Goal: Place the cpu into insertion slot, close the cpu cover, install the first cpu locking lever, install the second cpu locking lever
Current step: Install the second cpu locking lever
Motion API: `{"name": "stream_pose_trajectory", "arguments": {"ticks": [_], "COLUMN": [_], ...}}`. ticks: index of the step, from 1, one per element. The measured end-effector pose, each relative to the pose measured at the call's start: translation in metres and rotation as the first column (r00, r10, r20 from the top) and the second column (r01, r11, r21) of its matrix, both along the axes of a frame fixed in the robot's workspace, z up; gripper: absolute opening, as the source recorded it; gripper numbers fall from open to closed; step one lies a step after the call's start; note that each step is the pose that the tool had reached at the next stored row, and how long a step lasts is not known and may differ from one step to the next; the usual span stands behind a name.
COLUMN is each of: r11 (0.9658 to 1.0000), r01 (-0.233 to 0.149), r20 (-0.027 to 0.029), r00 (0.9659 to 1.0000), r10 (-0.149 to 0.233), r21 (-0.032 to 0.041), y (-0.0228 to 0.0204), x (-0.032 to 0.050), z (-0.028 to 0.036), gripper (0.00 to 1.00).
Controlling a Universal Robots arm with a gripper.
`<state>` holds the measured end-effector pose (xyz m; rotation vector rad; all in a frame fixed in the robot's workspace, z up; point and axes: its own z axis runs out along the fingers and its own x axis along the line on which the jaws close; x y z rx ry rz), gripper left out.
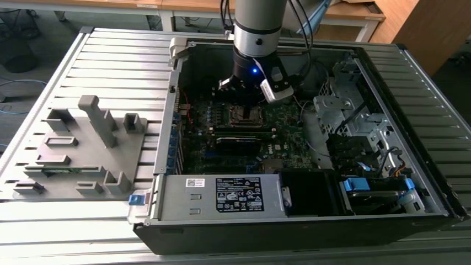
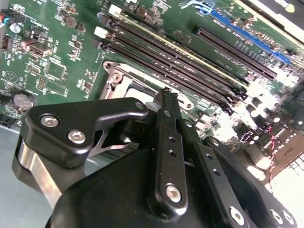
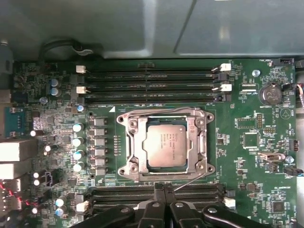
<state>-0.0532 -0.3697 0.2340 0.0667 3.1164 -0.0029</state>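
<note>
The open computer case (image 1: 309,221) lies on a slatted table (image 1: 66,61), with a grey fixture tray (image 1: 81,154) at the case's nine o'clock in the exterior view. The arm comes down from twelve o'clock over the green circuit board (image 3: 266,156).

In the first wrist view the insertion slot (image 3: 124,172) sits mid-board with the cpu (image 3: 165,147) seated flat in it, its dull metal top showing through the window of the cpu cover (image 3: 202,142), which looks to be down over the chip. A thin wire lever (image 3: 190,182) runs off the socket's five o'clock corner toward the gripper (image 3: 164,190); whether either lever is hooked home I cannot make out from this angle.

The gripper hovers just beyond the socket's six o'clock edge, its two fingers pressed together with nothing between them, seen likewise in the second wrist view (image 2: 166,95).

Judged from this, placing and covering are done and lever work is in hand. Doing it well calls for pushing the wire with the closed tip low and steady, sweeping it sideways under its hook without riding onto the cover frame.

Memory slots (image 3: 152,85) crowd the socket at twelve o'clock and another bank lies at six, right under the fingers; a row of capacitors (image 3: 77,147) stands at nine. These leave little room to swing.
</note>
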Motion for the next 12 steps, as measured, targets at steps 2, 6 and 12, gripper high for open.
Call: {"name": "stream_pose_trajectory", "arguments": {"ticks": [2, 6, 12], "r11": [1.0000, 1.0000, 1.0000], "r01": [0.000, 0.000, 0.000], "r20": [0.0010, 0.0021, 0.0019], "r00": [1.0000, 1.0000, 1.0000], "r10": [0.000, 0.000, 0.000], "r21": [0.0000, 0.0002, -0.0002], "y": [-0.0003, -0.0007, -0.0014], "x": [-0.0025, -0.0058, -0.0066], "z": [-0.0001, -0.0005, -0.0042], "gripper": [0.11, 0.11, 0.11]}}
